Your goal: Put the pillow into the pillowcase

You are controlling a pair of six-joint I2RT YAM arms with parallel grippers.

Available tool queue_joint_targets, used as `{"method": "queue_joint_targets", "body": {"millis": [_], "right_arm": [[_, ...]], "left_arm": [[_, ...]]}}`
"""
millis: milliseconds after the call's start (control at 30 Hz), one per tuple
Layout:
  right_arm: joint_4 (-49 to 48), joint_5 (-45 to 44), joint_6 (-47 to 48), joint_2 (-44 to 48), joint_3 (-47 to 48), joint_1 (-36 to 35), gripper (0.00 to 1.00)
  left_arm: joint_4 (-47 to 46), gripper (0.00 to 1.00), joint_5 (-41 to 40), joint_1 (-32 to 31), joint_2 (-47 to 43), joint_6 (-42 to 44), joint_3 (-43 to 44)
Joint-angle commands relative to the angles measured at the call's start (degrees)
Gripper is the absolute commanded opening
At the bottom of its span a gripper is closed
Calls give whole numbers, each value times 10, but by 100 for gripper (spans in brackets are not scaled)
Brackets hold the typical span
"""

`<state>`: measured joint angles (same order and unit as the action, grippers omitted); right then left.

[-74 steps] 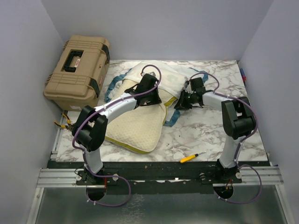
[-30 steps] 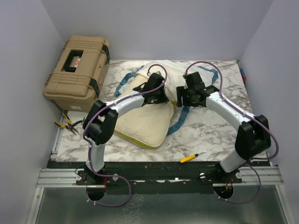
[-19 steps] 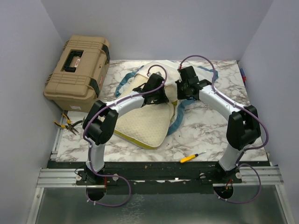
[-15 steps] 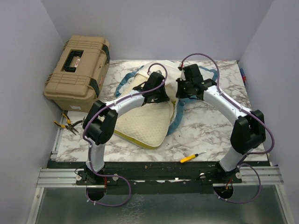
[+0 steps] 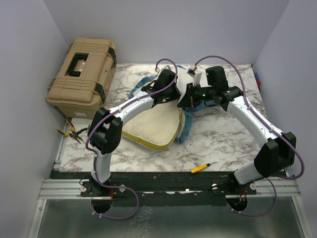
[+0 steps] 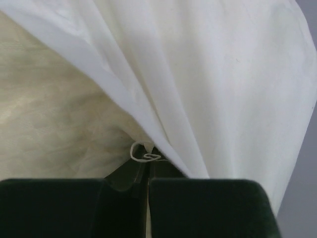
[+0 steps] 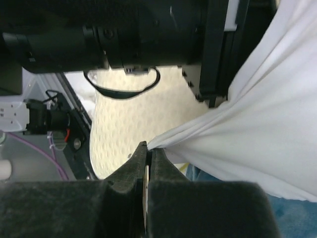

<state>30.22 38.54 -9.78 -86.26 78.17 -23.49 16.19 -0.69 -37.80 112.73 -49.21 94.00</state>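
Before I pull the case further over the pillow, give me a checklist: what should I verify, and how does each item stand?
1. Left gripper shut on the pillow, under the pillowcase's white lining: ok.
2. Right gripper shut on the pillowcase's edge: ok.
3. Pillow fully inside: not ok; its near part, with the mustard band, lies bare on the table.
4. Pillowcase mouth held wide: cannot tell; the two grippers sit close together and fabric hides the opening.
5. Screwdriver clear of the pillow: ok, it lies apart near the table's front edge.
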Motion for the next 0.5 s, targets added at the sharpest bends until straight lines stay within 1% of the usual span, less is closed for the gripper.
{"method": "queue_joint_targets", "body": {"millis": [0, 133, 167, 233, 267, 300, 367, 400, 433, 467], "right_arm": [[43, 103, -17, 39, -46, -22, 0], [85, -33, -31, 27, -113, -22, 0], [93, -57, -33, 21, -120, -21, 0], [99, -104, -46, 13, -127, -21, 2], [101, -125, -48, 11, -123, -22, 5], [101, -150, -55, 12, -116, -21, 13], [90, -185, -56, 18, -96, -21, 39], [83, -203, -55, 19, -84, -22, 51], [73, -219, -55, 17, -73, -22, 57], [63, -227, -52, 12, -60, -22, 63]], "left_arm": [[-44, 0, -68, 8, 12, -21, -24], [-43, 0, -30, 8, -13, -3, -61], [-43, 4, -24, 8, -28, -1, -77], [-42, 17, -17, 8, -67, 1, -117], [-37, 25, -24, 8, -94, 1, -142], [-32, 34, -36, 8, -120, -3, -170], [-20, 51, -61, 10, -179, -6, -226], [-10, 58, -72, 12, -207, -5, -248], [4, 62, -80, 15, -231, -3, -271], [19, 64, -88, 18, -252, -2, -286]]}}
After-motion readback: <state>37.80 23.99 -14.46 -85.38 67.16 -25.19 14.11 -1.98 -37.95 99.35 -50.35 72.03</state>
